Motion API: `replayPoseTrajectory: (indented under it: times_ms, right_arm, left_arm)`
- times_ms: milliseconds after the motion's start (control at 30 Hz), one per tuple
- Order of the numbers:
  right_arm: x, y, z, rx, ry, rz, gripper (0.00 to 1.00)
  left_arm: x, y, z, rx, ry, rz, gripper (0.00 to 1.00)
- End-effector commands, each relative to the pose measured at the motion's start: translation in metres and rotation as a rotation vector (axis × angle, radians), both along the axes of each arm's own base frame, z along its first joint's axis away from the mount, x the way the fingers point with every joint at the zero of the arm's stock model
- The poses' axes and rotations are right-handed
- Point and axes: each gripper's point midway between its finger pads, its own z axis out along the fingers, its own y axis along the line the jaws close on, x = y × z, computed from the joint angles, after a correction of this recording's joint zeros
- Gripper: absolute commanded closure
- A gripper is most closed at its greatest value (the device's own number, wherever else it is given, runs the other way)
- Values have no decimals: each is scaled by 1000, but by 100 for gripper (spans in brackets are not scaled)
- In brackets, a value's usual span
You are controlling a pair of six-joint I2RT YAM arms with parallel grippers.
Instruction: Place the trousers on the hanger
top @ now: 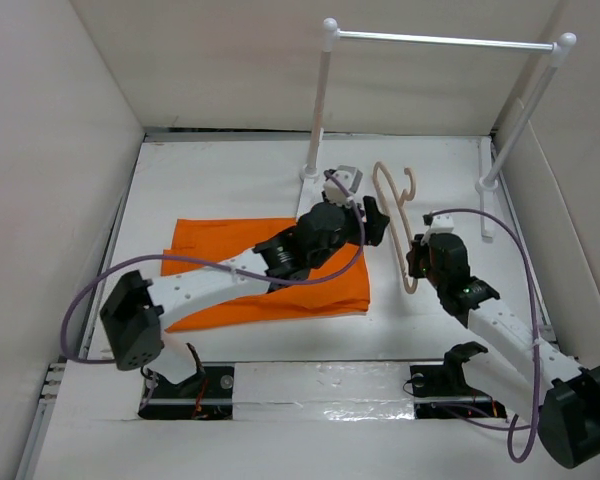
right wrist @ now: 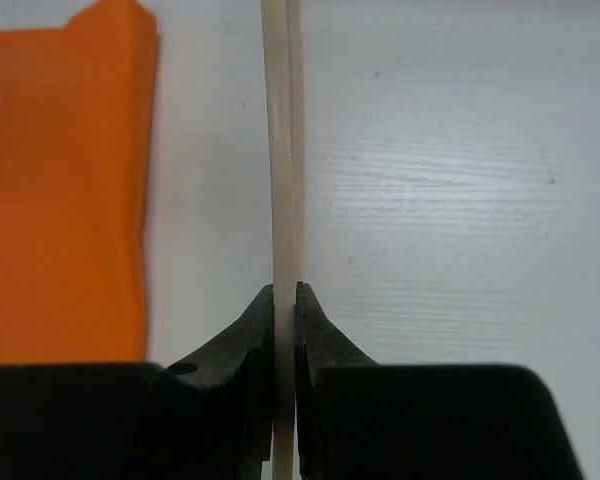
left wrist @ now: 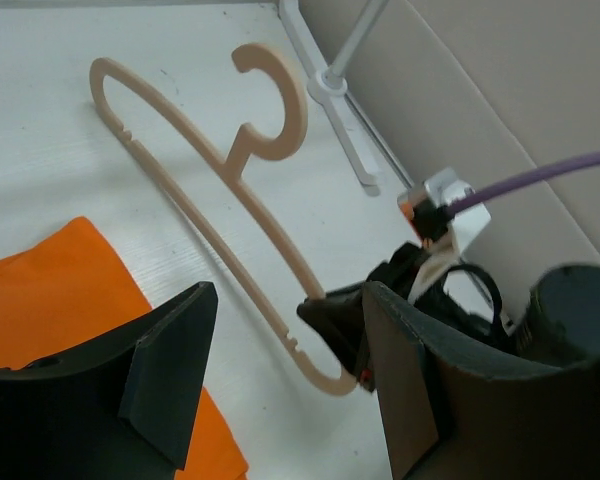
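My right gripper [right wrist: 285,292] pinches the hanger [right wrist: 283,150] at one end of its thin bar, with a finger tight on each side. The hanger stretches away from me over the white table [top: 230,175], just beside the right edge of the trousers [top: 215,245]. Its hook sticks out to the right from the middle of its long side, near the white rail [top: 440,40]. The orange trousers lie flat on the table. My left gripper [left wrist: 285,320] hangs over their far right corner, fingers wide apart and holding nothing
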Motion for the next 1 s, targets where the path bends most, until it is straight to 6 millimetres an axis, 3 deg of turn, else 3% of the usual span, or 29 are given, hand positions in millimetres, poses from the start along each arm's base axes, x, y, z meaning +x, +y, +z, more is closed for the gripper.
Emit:
replayPoseTrajectory:
  times_ms: [0, 33, 67, 300, 333, 367, 467, 667, 967]
  right_arm:
    - [13, 14, 26, 52, -132, -18, 100]
    - [11, 16, 22, 43, -123, -15, 100]
    - [7, 24, 20, 35, -114, 8, 100]
    - [-4, 32, 10, 15, -121, 25, 100]
    - [-7, 31, 7, 15, -115, 27, 100]
    - [-8, 31, 10, 24, -126, 29, 100]
    - [-11, 33, 12, 37, -137, 37, 100]
    - [-12, 34, 17, 52, -156, 47, 100]
    - [-13, 47, 10, 51, -135, 89, 100]
  left_arm:
    - [17, -17, 2, 52, 6, 50, 42]
    - [25, -27, -15, 93, 24, 59, 42]
    - [33, -34, -1, 79, 12, 83, 42]
    - [58, -66, -25, 118, 61, 141, 42]
    - [62, -69, -38, 140, 76, 156, 42]
    - [73, -66, -33, 135, 72, 204, 42]
    - [84, -64, -50, 156, 102, 254, 42]
    - [105, -66, -55, 158, 98, 309, 43]
    - [123, -67, -72, 187, 120, 327, 50]
